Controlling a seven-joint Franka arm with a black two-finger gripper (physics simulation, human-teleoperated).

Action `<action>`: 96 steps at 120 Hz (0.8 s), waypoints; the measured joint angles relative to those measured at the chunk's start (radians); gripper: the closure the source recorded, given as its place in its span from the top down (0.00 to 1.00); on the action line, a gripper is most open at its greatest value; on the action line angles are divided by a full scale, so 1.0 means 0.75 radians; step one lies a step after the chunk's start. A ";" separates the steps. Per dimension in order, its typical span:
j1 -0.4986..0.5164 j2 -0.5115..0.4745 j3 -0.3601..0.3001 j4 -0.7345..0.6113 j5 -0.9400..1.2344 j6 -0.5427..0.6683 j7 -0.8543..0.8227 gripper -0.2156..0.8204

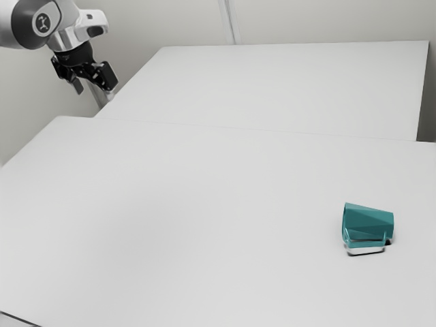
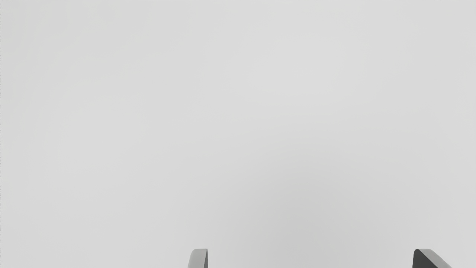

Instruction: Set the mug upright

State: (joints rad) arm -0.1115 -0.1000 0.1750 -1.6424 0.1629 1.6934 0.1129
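Observation:
A teal mug (image 1: 368, 221) lies on its side on the white table, toward the exterior view's right, with its handle (image 1: 366, 243) on the side nearer the camera. My gripper (image 1: 95, 92) hangs far from it, at the upper left of the exterior view and above the table's level. In the wrist view the gripper (image 2: 310, 258) has its two fingertips wide apart, with only pale surface between them. It is open and touches nothing.
The white table (image 1: 184, 211) spreads across the exterior view, and behind it a second white surface (image 1: 293, 85) stretches toward the wall. A dark line crosses the lower left corner of the exterior view.

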 joint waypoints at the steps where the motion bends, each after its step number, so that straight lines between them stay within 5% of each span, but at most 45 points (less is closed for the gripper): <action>1: 0.000 0.000 0.000 0.000 0.000 0.001 0.002 0.79; 40: -0.008 0.044 -0.040 -0.015 -0.036 0.033 0.063 0.79; 96: -0.050 0.325 -0.144 -0.107 -0.795 0.078 -0.035 0.79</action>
State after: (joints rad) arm -0.1489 0.1439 0.0670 -1.7223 -0.4333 1.7521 0.0867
